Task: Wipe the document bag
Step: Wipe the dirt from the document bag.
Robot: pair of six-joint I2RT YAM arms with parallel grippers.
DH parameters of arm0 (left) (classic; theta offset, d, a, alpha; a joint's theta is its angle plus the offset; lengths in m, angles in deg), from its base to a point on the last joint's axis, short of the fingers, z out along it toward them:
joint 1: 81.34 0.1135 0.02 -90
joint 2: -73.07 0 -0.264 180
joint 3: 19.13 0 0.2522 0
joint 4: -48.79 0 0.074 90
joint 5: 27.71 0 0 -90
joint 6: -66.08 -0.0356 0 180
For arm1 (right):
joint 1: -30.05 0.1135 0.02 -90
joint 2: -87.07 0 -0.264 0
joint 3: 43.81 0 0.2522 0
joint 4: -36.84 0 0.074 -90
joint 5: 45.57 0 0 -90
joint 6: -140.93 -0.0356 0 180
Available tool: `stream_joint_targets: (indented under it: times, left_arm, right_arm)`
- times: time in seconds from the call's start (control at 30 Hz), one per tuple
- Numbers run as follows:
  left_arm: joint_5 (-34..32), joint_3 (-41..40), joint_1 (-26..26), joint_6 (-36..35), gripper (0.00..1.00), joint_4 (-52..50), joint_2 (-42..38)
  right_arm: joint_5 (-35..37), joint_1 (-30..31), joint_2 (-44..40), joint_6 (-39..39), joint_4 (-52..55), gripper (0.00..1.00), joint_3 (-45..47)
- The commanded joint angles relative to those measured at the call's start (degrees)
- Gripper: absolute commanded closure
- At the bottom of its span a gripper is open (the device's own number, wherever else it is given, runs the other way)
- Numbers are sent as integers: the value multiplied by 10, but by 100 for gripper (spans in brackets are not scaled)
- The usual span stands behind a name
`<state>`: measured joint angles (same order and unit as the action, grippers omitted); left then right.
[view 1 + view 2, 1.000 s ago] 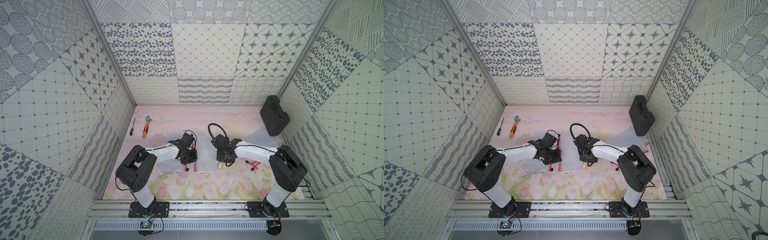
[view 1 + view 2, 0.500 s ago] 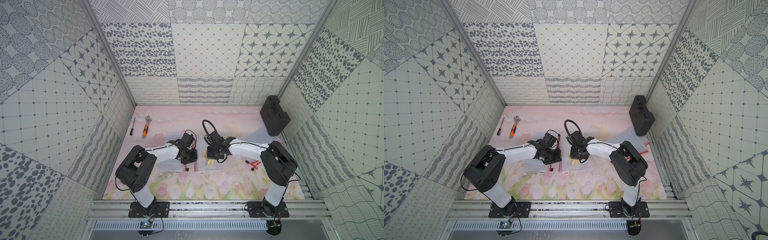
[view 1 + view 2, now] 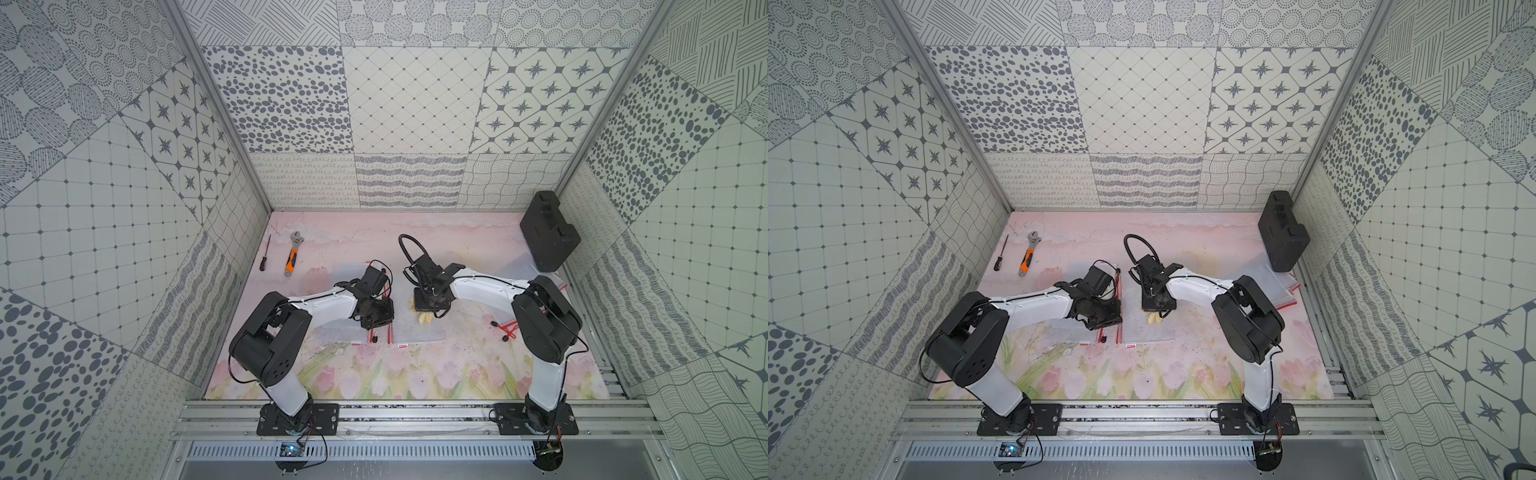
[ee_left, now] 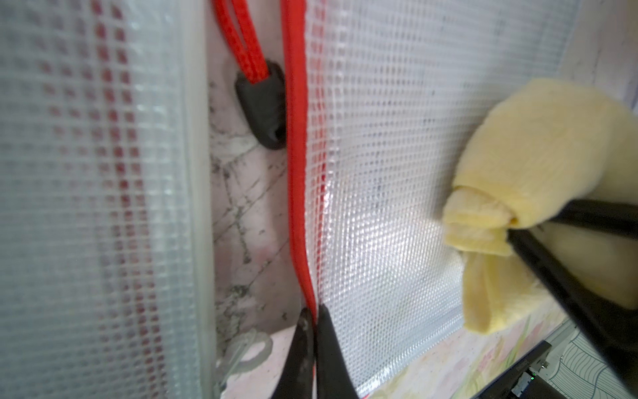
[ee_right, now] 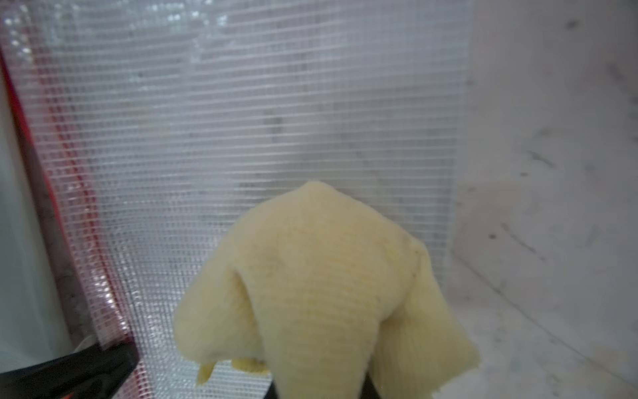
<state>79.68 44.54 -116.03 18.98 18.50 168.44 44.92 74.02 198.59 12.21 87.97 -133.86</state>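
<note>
A clear mesh document bag with a red zipper edge lies flat mid-table. My left gripper is shut on that red edge at the bag's left side. A folded yellow cloth rests on the bag. My right gripper is shut on the cloth, which hides its fingertips in the right wrist view. In the left wrist view the right arm's black fingers pinch the cloth.
A second mesh bag lies under my left arm. More bags are stacked by the right wall beside a black case. An orange-handled wrench and a screwdriver lie at the back left. A red cord lies right of the bag.
My right gripper has swept the yellow cloth leftward across the bag, toward the left gripper. The left arm has stayed put on the red edge.
</note>
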Motion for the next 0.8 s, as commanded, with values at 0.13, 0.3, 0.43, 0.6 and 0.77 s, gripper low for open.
stream_joint_targets:
  times: [0.13, 0.3, 0.43, 0.6, 0.77]
  left_arm:
    - [-2, -6, 5, -5, 100, -20, -10]
    - [-5, -13, 4, -5, 100, -17, -18]
    - [-1, -13, 4, -4, 100, -16, -15]
    - [-3, -8, 4, -2, 100, -15, -10]
    - [9, 7, 5, -14, 100, -26, 3]
  right_arm:
    - [-10, -24, 64, 14, 31, 100, -46]
    - [41, -125, 57, 58, 56, 100, -49]
    - [32, -124, 60, 93, 99, 100, -94]
    - [-15, -42, 41, 71, 81, 100, -84]
    - [-43, -9, 79, 53, 66, 100, -107]
